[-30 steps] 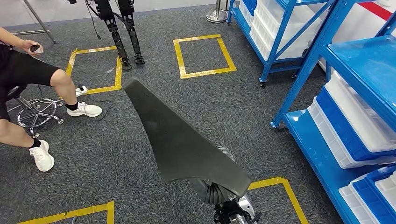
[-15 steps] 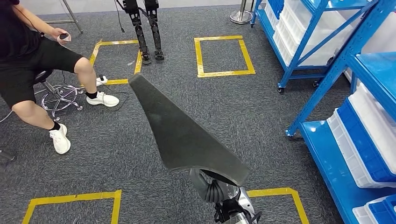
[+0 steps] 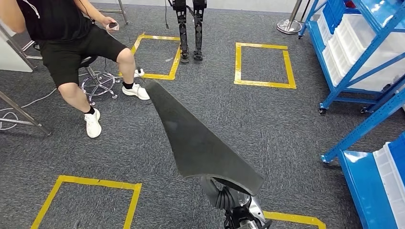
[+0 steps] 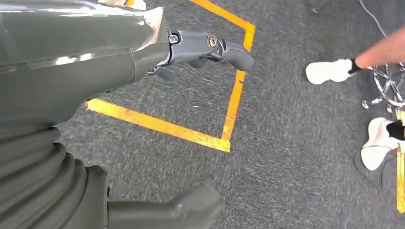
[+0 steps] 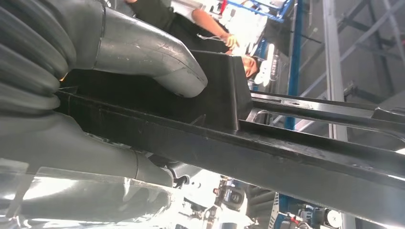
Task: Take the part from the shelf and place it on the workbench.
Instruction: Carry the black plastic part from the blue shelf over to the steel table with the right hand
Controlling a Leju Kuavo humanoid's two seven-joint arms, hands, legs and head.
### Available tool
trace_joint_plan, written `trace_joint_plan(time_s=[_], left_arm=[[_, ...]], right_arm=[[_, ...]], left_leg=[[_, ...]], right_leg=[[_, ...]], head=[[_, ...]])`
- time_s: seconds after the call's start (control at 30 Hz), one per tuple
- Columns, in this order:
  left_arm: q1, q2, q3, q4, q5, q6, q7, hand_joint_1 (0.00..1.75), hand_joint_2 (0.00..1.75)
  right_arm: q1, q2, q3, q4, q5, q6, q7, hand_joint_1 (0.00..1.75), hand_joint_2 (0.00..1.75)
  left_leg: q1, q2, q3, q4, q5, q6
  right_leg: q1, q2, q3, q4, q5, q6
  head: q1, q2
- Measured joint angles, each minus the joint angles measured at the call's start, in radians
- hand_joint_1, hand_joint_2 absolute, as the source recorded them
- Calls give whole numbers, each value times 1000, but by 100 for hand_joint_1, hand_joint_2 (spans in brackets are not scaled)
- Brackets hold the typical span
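The right hand [image 3: 224, 193] is raised in front of the body, its thumb [image 5: 143, 52] and fingers clamped on the wide end of the part [image 3: 200, 138]. The left hand [image 4: 200, 47] hangs over the floor, fingers loosely curled, holding nothing.

We see the part [image 3: 200, 143] hiding most of the right hand [image 3: 229, 195] beneath it; the blue shelf [image 3: 367, 186] and seated person [image 3: 71, 43] are cut off at the edges.

smooth dark part [image 3: 200, 143] looks like hard plastic; carpet [image 3: 286, 124] rough grey; shelf [image 3: 367, 62] glossy blue metal.
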Motion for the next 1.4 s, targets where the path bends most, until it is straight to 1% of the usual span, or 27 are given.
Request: trace_joint_plan(time_s=[0.03, 0.1, 0.13, 0.17, 0.23, 0.3, 0.33, 0.37, 0.4, 0.47, 0.53, 0.6, 0.63, 0.7, 0.77, 0.83, 0.87, 0.9, 0.97, 1.03, 1.1, 1.13, 1.2, 1.27, 1.33, 1.37, 1.4], left_arm=[[0, 0, 6, 1, 3, -9, 0, 0, 175], [2, 0, 19, 3, 5, -22, 0, 0, 175], [3, 0, 25, 5, 5, -27, 0, 0, 175], [3, 0, 30, 6, 5, -31, 0, 0, 175], [0, -1, 39, 8, 5, -38, 0, 0, 175], [-2, -1, 46, 9, 2, -42, 0, 0, 175], [-2, -2, 48, 9, 0, -43, 0, 0, 175], [-1, -2, 51, 9, -1, -44, 0, 0, 175], [-1, -2, 56, 10, -3, -46, 0, 0, 175], [-4, -2, 64, 10, -8, -48, 0, 0, 175], [-7, -2, 69, 10, -12, -48, 0, 0, 175], [-7, -2, 73, 9, -14, -48, 0, 0, 175], [-6, -2, 76, 9, -14, -48, 0, 0, 175], [-6, -4, 79, 9, -15, -48, 0, 0, 175], [-8, -5, 81, 9, -15, -48, 0, 0, 175], [-7, -6, 85, 9, -16, -49, 0, 0, 175], [-6, -6, 87, 9, -16, -50, 0, 0, 175], [-5, -7, 88, 9, -16, -52, 0, 0, 175], [-6, -7, 89, 9, -16, -57, 0, 0, 175], [-7, -7, 91, 9, -16, -64, 0, 0, 175], [-5, -6, 94, 9, -16, -69, 0, 0, 175], [-3, -6, 96, 10, -16, -72, 0, 0, 175], [-4, -5, 97, 10, -17, -75, 0, 0, 175], [-9, -5, 98, 10, -19, -78, 0, 0, 175], [-10, -5, 98, 11, -22, -81, 0, 0, 175], [-9, -5, 98, 11, -23, -82, 0, 0, 175], [-9, -5, 98, 12, -24, -83, 0, 0, 175]], right_arm=[[1, -1, 0, 0, -5, -3, 0, 175, 175], [1, -3, 0, 0, -11, -6, -1, 175, 175], [1, -3, 0, -1, -12, -6, -1, 175, 175], [2, -2, 0, -2, -13, -6, -1, 175, 175], [7, 1, 0, -6, -13, -6, 0, 175, 175], [14, 2, 0, -8, -12, -5, 2, 175, 175], [16, 3, 0, -8, -12, -3, 3, 175, 175], [18, 3, 0, -8, -12, -2, 4, 175, 175], [19, 4, 0, -8, -12, -1, 4, 175, 175], [20, 6, 0, -8, -12, 1, 4, 175, 175], [21, 8, -1, -9, -12, 1, 4, 175, 175], [23, 11, -2, -10, -10, 1, 4, 175, 175], [24, 13, -4, -12, -9, 1, 4, 175, 175], [28, 13, -7, -18, -6, 1, 3, 175, 175], [35, 10, -11, -21, -5, 1, 2, 175, 175], [42, 8, -14, -21, -5, 1, 2, 175, 175], [44, 7, -14, -22, -5, 1, 2, 175, 175], [46, 6, -15, -22, -4, 1, 2, 175, 175], [47, 5, -16, -23, -1, 0, 2, 175, 175], [52, 3, -18, -26, 2, -1, 2, 175, 175], [55, 2, -19, -30, 8, -3, 1, 175, 175], [55, 2, -19, -34, 13, -5, 1, 175, 175], [57, 2, -21, -50, 25, -13, -2, 175, 175], [61, -1, -23, -70, 36, -22, -5, 175, 175], [63, -6, -25, -85, 42, -29, -8, 175, 175], [65, -8, -25, -90, 42, -33, -8, 175, 175], [66, -10, -27, -94, 42, -39, -9, 175, 175]], left_leg=[[0, -8, -3, 1, 0, -7], [5, -19, -8, 1, 2, -19], [7, -9, -12, 8, -3, -24], [8, 10, -22, 29, -16, -29], [9, 65, -69, 127, -69, -36], [12, 93, -129, 245, -115, -43], [14, 99, -144, 270, -116, -45], [15, 104, -139, 257, -99, -46], [15, 112, -115, 210, -69, -46], [11, 154, -47, 82, -17, -39], [1, 178, -14, 19, -4, -28], [-5, 157, -14, 12, -6, -16], [-4, 147, -12, 7, -4, -10], [2, 125, -5, -2, 3, 5], [5, 101, -5, -3, 5, 13], [5, 73, -6, -3, 5, 14], [5, 59, -5, -2, 5, 14], [6, 44, -4, -2, 5, 13], [3, 17, -4, 1, 4, 7], [1, -5, -6, 3, 3, -5], [4, -22, -11, 2, 5, -19], [7, -18, -14, 5, 3, -25], [9, 28, -35, 46, -22, -35], [11, 82, -85, 150, -78, -43], [15, 99, -136, 250, -112, -49], [15, 103, -142, 260, -106, -51], [16, 108, -129, 235, -84, -50]], right_leg=[[1, 5, 6, -15, 5, -7], [4, -10, 11, -17, 9, -25], [3, -19, 12, -19, 11, -32], [1, -28, 14, -21, 12, -39], [3, -50, 16, -23, 11, -52], [8, -74, 17, -23, 8, -60], [9, -86, 17, -23, 7, -62], [9, -97, 18, -23, 5, -62], [9, -107, 20, -23, 3, -61], [14, -125, 26, -22, -3, -55], [22, -142, 31, -22, -10, -44], [26, -161, 38, -25, -14, -33], [26, -159, 38, -22, -18, -28], [24, -116, 19, 29, -48, -26], [18, -66, -42, 151, -101, -33], [16, -55, -96, 247, -129, -31], [16, -54, -99, 246, -119, -24], [14, -49, -83, 205, -95, -15], [7, -14, -25, 71, -36, -2], [3, 13, 9, -7, -6, -7], [6, 3, 16, -16, -1, -23], [5, -6, 18, -17, 2, -31], [2, -27, 21, -21, 4, -46], [6, -50, 23, -21, 2, -57], [11, -74, 25, -21, -2, -63], [12, -86, 26, -21, -4, -64], [12, -96, 29, -21, -7, -64]], head=[[0, 0], [-2, 0], [-2, 0], [-5, 0], [-11, 0], [-13, 0], [-13, 0], [-14, 0], [-14, 0], [-14, 0], [-11, 0], [-9, 0], [-8, 0], [-6, 0], [-2, 0], [0, 0], [0, 0], [0, 0], [1, 0], [1, 0], [0, 0], [0, 0], [-6, 0], [-13, 0], [-14, 0], [-14, 0], [-14, 0]])
